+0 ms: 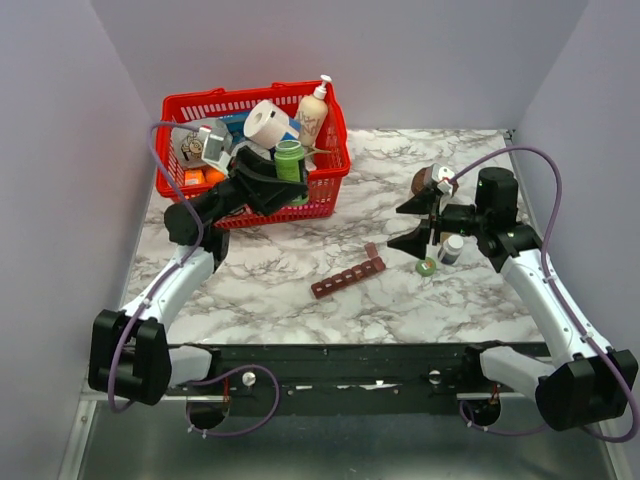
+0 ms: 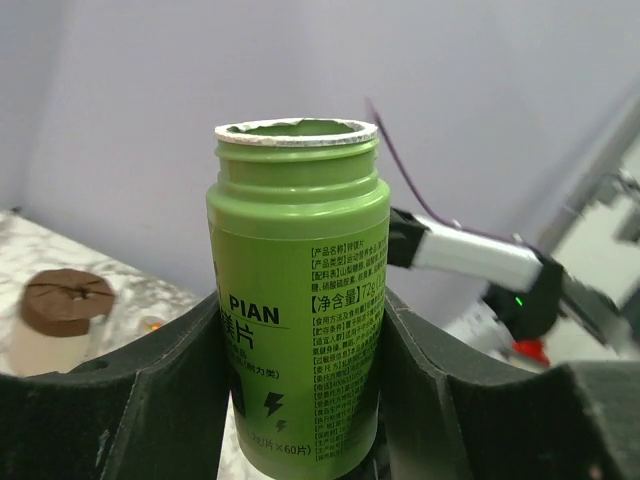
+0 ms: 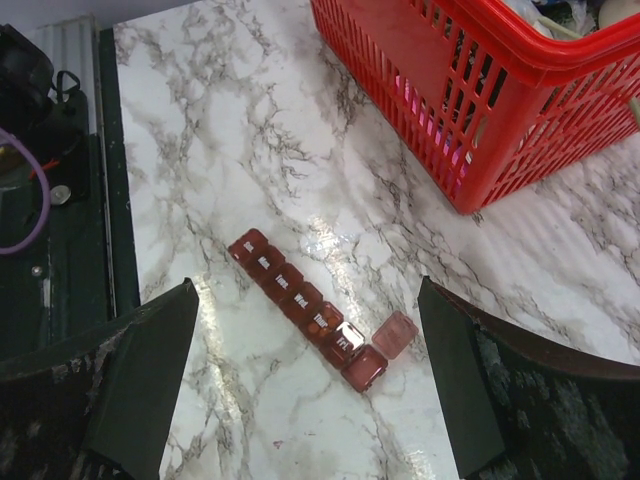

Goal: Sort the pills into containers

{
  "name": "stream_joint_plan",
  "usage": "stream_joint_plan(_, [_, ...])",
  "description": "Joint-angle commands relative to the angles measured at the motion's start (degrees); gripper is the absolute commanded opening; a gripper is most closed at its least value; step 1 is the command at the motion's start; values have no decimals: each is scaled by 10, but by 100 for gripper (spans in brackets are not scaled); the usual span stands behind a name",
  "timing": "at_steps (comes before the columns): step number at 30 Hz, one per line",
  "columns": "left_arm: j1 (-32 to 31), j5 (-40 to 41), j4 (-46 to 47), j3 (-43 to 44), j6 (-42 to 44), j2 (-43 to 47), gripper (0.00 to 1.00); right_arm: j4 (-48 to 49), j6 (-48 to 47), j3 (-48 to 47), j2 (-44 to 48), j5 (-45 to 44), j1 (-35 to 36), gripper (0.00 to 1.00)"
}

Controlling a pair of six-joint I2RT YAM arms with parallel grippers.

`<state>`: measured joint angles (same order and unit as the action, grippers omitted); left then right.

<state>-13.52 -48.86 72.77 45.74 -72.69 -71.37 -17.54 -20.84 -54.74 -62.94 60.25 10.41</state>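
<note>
- Two tools are in view, and we take them in turn.
- Our left tool (image 2: 302, 330) is clamped on a green bottle (image 2: 300, 260), one finger on each side of its body. The bottle stands upright, its mouth uncapped with a ragged white edge around the rim.
- From above, that bottle sits left of centre in the upper part of the frame, raised in front of the near wall of the red basket (image 1: 250, 99).
- A paper roll (image 1: 268, 122) and a pump bottle (image 1: 313, 112) lie in the basket with other goods.
- Our right tool (image 1: 420, 225) hangs over the desk (image 1: 260, 290) at centre right with its fingers spread wide, gripping nothing.
- We see the organizer (image 1: 348, 277) flat on the desk just below the middle of the overhead frame, slanting from lower left up to upper right, well apart from the basket.
- In the right wrist view the organizer shows between the spread fingers. The lid at its lower right end is flipped open to the side, and the other lids are down.
- We cannot tell whether any compartment holds pills.
- Just beside the right tool, a small white bottle (image 1: 453, 248) stands on the desk with a green cap (image 1: 427, 267) next to it.
- A brown-topped jar (image 1: 428, 181) stands further up the frame.
</note>
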Motion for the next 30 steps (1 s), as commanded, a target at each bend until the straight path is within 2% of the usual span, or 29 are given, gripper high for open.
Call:
stream_joint_plan(1, [-20, -177, 187, 67, 44, 18, 0, 22, 5, 4, 2, 7, -4, 100])
stream_joint_plan(2, [-16, -190, -10, 69, 134, 33, 0, 22, 5, 3, 3, 6, -5, 100])
stream_joint_plan(3, [-14, -190, -191, 75, 435, 90, 0, 21, 5, 2, 5, 0, -6, 100])
stream_joint_plan(4, [-26, -74, -683, 137, 691, 119, 0, 22, 4, 3, 8, -2, -6, 100])
stream_joint_plan(5, [-57, 20, -813, 168, 837, 134, 0, 21, 3, 4, 11, -4, -7, 100])
stream_joint_plan(6, [-100, 97, -893, 189, 912, 129, 0, 21, 3, 5, 12, -7, -8, 100])
stream_joint_plan(7, [-111, 143, -939, 214, 972, 121, 0, 21, 2, 7, 15, -7, -9, 100])
stream_joint_plan(8, [-120, 235, -972, 210, 997, 119, 0, 21, 2, 5, 14, -6, -10, 100])
stream_joint_plan(10, [-150, 288, -917, 160, 1013, 144, 0, 21, 3, 3, 8, -4, -11, 100])
stream_joint_plan(13, [-136, 158, -773, 60, 905, 213, 0, 20, 5, -1, 8, -5, -14, 100])
stream_joint_plan(14, [-100, 103, -629, 34, 750, 223, 0, 20, 5, 0, 8, -5, -13, 100])
stream_joint_plan(15, [-85, -2, -536, 10, 659, 222, 0, 20, 5, 1, 10, -4, -14, 100])
stream_joint_plan(16, [-71, -34, -430, -39, 545, 212, 0, 20, 5, 1, 10, -4, -13, 100])
stream_joint_plan(17, [-66, -58, -198, -61, 447, 195, 0, 20, 5, 2, 10, -2, -14, 100])
stream_joint_plan(18, [-66, -90, -99, -73, 276, 149, 0, 20, 5, 2, 9, -1, -14, 100])
stream_joint_plan(19, [-66, -111, -14, -74, 198, 120, 0, 20, 6, 2, 10, 0, -14, 100])
stream_joint_plan(20, [-66, -126, 161, -69, 121, 90, 0, 21, 6, 2, 11, 0, -14, 100])
stream_joint_plan(21, [-65, -135, 246, -61, -32, 26, 0, 21, 7, 3, 10, 1, -14, 100])
stream_joint_plan(24, [-89, -201, 243, -24, -49, -10, 0, 23, 7, 4, 12, 3, -15, 100])
stream_joint_plan(26, [-85, -220, 219, -42, 6, -1, 0, 22, 5, 6, 14, -2, -15, 100])
stream_joint_plan(27, [-71, -227, 167, -48, 48, 22, 0, 22, 3, 7, 16, -4, -16, 100])
stream_joint_plan(28, [-67, -227, 82, -56, 213, 44, 0, 22, 1, 9, 19, -11, -15, 100])
stream_joint_plan(29, [-64, -209, -188, -53, 336, 72, 0, 22, -2, 10, 21, -15, -15, 100])
stream_joint_plan(30, [-66, -173, -406, -35, 537, 133, 0, 22, -4, 10, 22, -22, -16, 100])
